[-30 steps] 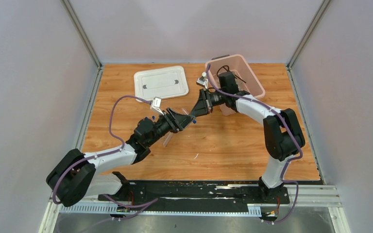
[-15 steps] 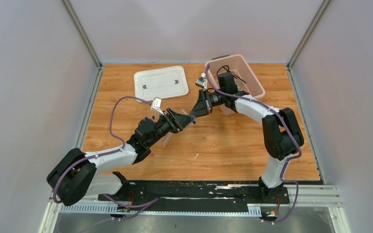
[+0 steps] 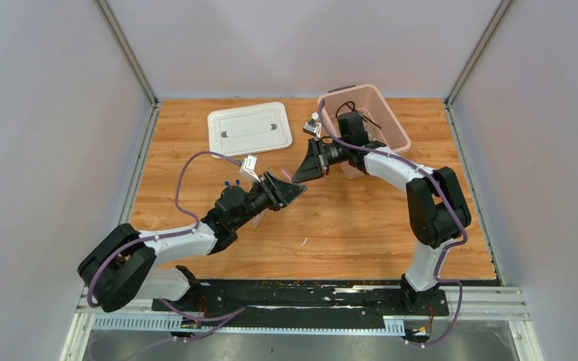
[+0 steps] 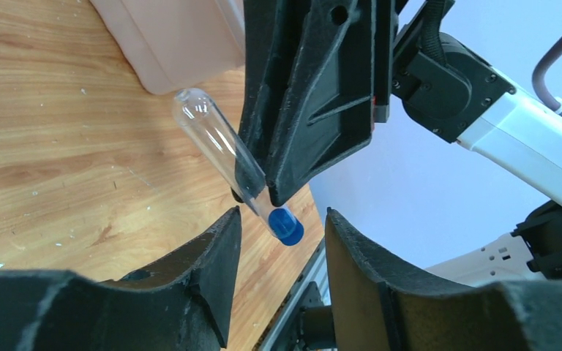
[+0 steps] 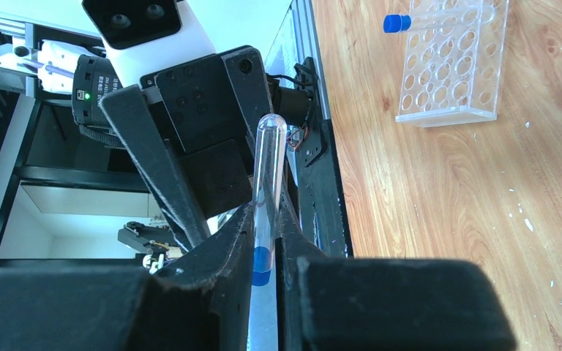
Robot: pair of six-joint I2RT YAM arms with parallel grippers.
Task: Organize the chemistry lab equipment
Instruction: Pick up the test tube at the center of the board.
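Note:
A clear tube with a blue cap hangs above the table's middle, and my right gripper is shut on it just above the cap. In the left wrist view the tube slants down out of the right gripper's black fingers. My left gripper is open, one finger on each side of the cap without touching it. From above, the two grippers meet tip to tip, left and right. The clear tube rack lies on the wood with a blue-capped tube in it.
The pink bin stands at the back right with black wire inside it, partly behind the right arm. Its white lid lies flat at the back centre. The rack is mostly hidden under the left arm.
My left gripper has moved forward to the right gripper's tip, and its jaws have narrowed around the tube's cap. The right arm has held still with the tube.

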